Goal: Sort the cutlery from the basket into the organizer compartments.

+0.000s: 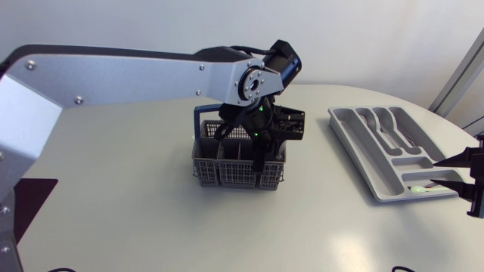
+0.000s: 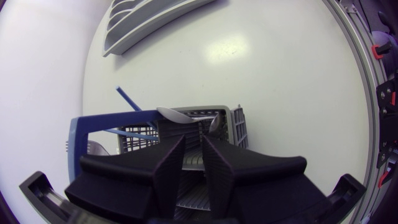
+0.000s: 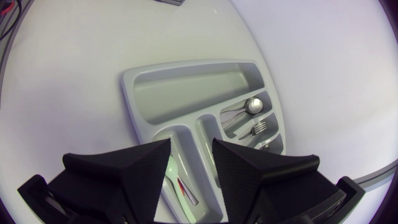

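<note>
Grey mesh basket (image 1: 227, 174) is sitting mid-table, holding a steel spoon (image 2: 176, 114) and a blue-handled piece (image 2: 127, 99). Left gripper (image 2: 193, 163) is hanging right over it, fingers a narrow gap apart, pinching nothing. Right gripper (image 3: 189, 163) is hovering over the organizer (image 3: 186, 90), fingers partly open. A sorted spoon (image 3: 252, 106) and fork (image 3: 261, 129) are lying in its small compartments.
</note>
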Controlling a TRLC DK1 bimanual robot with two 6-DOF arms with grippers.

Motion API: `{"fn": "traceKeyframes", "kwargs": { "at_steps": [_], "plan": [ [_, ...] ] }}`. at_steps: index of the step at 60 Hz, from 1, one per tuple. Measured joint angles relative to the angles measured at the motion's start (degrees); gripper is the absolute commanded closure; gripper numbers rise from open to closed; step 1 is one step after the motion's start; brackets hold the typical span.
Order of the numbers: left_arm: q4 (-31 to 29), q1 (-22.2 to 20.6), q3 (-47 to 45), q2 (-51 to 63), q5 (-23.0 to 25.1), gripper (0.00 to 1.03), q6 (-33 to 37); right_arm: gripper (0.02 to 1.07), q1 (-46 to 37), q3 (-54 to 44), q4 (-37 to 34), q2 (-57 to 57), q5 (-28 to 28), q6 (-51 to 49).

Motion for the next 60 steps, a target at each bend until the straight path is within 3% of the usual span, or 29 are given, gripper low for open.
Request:
{"fn": "traceKeyframes", "kwargs": {
  "at_steps": [7, 16, 39, 60],
  "plan": [
    [0.0, -0.2, 2.7, 0.8, 0.0, 0.81, -3.1, 0.56, 0.0, -0.9, -0.2, -0.3, -0.5, 0.0],
    [-1.4, -1.6, 6.1, 1.5, -2.2, 0.78, -12.3, 0.56, 0.0, -1.7, -0.9, -0.6, -1.2, 0.0],
    [-1.9, -6.4, 6.1, 2.6, -13.7, 0.69, -30.5, 0.54, 0.0, -2.1, -2.6, -2.5, -3.7, 2.0],
    [-2.0, -6.6, 8.5, 6.9, -18.4, 0.69, -40.2, 0.54, 0.0, -3.3, -2.8, -3.5, -5.0, 3.5]
  ]
}}
